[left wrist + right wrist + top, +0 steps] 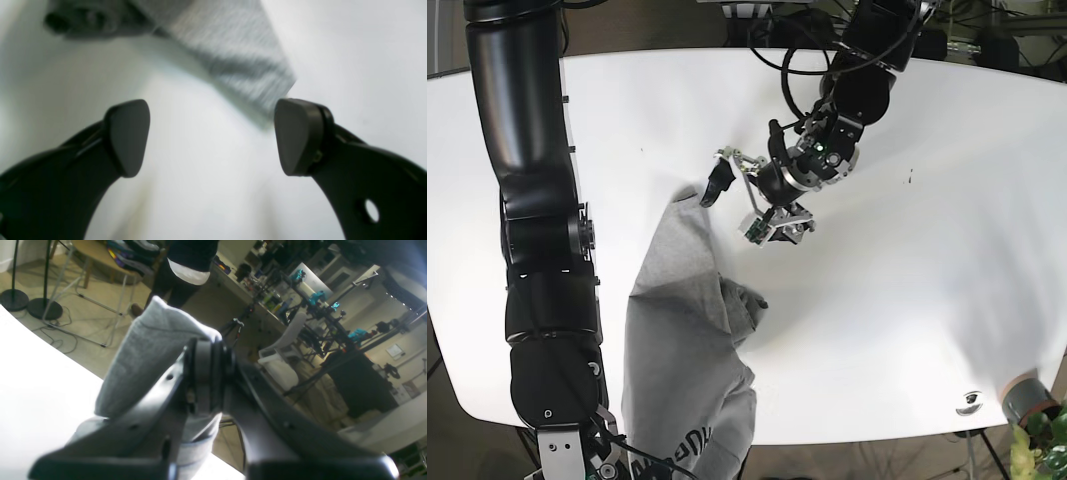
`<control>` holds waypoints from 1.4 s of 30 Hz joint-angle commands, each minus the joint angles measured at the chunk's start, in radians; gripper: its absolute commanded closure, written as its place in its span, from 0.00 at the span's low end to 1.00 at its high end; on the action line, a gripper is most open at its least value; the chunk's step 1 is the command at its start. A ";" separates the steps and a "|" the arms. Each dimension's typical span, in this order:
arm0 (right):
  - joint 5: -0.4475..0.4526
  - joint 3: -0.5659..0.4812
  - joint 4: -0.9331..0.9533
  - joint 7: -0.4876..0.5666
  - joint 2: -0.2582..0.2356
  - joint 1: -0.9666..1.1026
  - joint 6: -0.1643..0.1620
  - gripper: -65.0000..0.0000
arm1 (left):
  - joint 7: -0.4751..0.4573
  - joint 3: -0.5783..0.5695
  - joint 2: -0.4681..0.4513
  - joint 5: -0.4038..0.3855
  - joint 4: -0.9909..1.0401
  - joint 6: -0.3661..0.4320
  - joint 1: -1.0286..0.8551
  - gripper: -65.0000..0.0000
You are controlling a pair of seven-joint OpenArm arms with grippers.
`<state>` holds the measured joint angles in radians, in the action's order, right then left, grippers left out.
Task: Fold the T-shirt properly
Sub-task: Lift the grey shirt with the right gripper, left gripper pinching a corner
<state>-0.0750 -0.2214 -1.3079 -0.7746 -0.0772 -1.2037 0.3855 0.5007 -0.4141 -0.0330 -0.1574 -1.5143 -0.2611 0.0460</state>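
Observation:
The grey T-shirt [682, 340] lies crumpled along the white table's [927, 280] front left with its near end held up high. One of its corners points up towards my left gripper [742, 205]. That left gripper [211, 136] is open just above the table, with the shirt's corner [233, 60] ahead of its right pad [297, 136] and nothing between the pads. My right gripper [203, 383] is shut on a bunched fold of the T-shirt [146, 350] high above the table's front edge. The right arm [547, 300] runs down the left side.
A small dark object [970, 401] and a potted plant [1029, 405] sit at the front right corner. Past the table edge, the right wrist view shows a standing person [186, 270], a white chair [283, 350] and lamp stands [30, 303].

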 commanded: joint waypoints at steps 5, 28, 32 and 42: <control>0.002 0.007 -0.017 0.034 -0.002 -0.043 -0.012 0.97 | -0.021 -0.002 0.092 -0.012 0.116 -0.008 0.082 0.15; 0.011 0.057 -0.014 0.034 -0.019 -0.040 -0.012 0.97 | -0.055 -0.144 0.149 -0.008 0.340 -0.004 0.154 0.15; 0.013 0.057 -0.019 0.034 -0.029 -0.017 -0.012 0.97 | -0.055 -0.142 0.149 -0.008 0.384 -0.004 0.176 0.18; 0.013 0.057 -0.019 0.034 -0.029 -0.009 -0.012 0.97 | -0.055 -0.141 0.147 -0.008 0.481 -0.004 0.211 0.78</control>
<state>-0.0635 -0.1707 -1.3087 -0.7712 -0.1055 -1.1656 0.3855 0.3931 -0.5526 0.1104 -0.1741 -1.0382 -0.2684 0.2543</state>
